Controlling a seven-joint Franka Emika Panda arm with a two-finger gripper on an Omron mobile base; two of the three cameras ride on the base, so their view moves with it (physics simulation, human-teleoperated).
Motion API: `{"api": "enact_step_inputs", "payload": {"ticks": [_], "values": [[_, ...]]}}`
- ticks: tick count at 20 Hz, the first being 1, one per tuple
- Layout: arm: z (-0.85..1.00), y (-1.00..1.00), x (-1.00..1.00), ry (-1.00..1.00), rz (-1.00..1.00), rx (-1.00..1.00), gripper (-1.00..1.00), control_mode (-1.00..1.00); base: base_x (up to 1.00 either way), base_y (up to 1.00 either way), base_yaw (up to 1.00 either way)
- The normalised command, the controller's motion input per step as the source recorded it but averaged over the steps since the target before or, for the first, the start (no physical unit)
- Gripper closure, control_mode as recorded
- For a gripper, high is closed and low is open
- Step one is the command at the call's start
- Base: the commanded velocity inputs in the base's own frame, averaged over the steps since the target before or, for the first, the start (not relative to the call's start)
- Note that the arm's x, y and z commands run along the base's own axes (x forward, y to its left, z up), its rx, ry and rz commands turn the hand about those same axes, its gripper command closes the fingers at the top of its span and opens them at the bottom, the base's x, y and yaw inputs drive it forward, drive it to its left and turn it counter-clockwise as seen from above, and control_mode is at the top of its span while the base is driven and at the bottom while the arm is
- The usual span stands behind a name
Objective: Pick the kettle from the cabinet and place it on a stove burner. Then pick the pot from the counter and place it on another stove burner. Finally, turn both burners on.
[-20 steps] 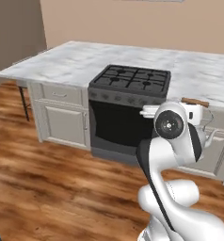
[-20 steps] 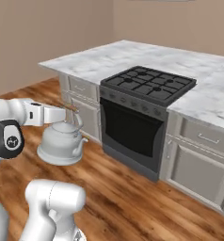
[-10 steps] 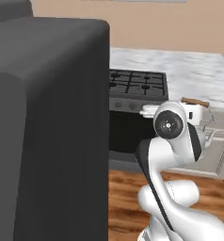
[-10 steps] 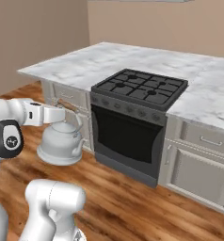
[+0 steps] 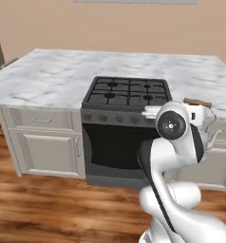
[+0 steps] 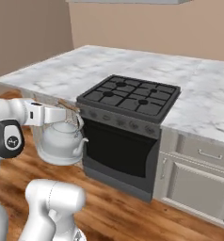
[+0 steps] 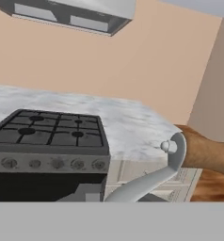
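Gripper (image 6: 69,109) pinching the kettle (image 6: 61,141) by its wooden bar, hanging low in front of the range (image 6: 128,96), so I'd lift above the grates w/ spout level before setting on a burner (image 6: 117,94).

A white marble counter (image 5: 48,78) on light grey cabinets flanks a dark range (image 5: 127,92) with black burners (image 6: 128,96).

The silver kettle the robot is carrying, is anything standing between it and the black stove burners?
Nothing visible does. The small silver-grey metal kettle hangs from the hand in front of the dark range, lower than the white marble counter. The four black burners carry no pan or other object, so it needs lifting over the front edge.
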Motion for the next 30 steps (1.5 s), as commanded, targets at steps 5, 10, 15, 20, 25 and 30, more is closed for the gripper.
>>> {"api": "enact_step_inputs", "payload": {"ticks": [5, 10, 15, 20, 25, 30], "values": [[0.0, 0.0, 0.0, 0.0, 0.0, 0.0, 1.0, 1.0, 0.66, 0.23, -0.2], [0.0, 0.0, 0.0, 0.0, 0.0, 0.0, 1.0, 1.0, 0.6, 0.31, -0.21], [0.0, 0.0, 0.0, 0.0, 0.0, 0.0, 1.0, 1.0, 0.57, 0.31, -0.21], [0.0, 0.0, 0.0, 0.0, 0.0, 0.0, 1.0, 1.0, 0.67, 0.35, -0.16], [0.0, 0.0, 0.0, 0.0, 0.0, 0.0, 1.0, 1.0, 0.58, 0.34, -0.15], [0.0, 0.0, 0.0, 0.0, 0.0, 0.0, 1.0, 1.0, 0.52, 0.34, -0.13]]}}
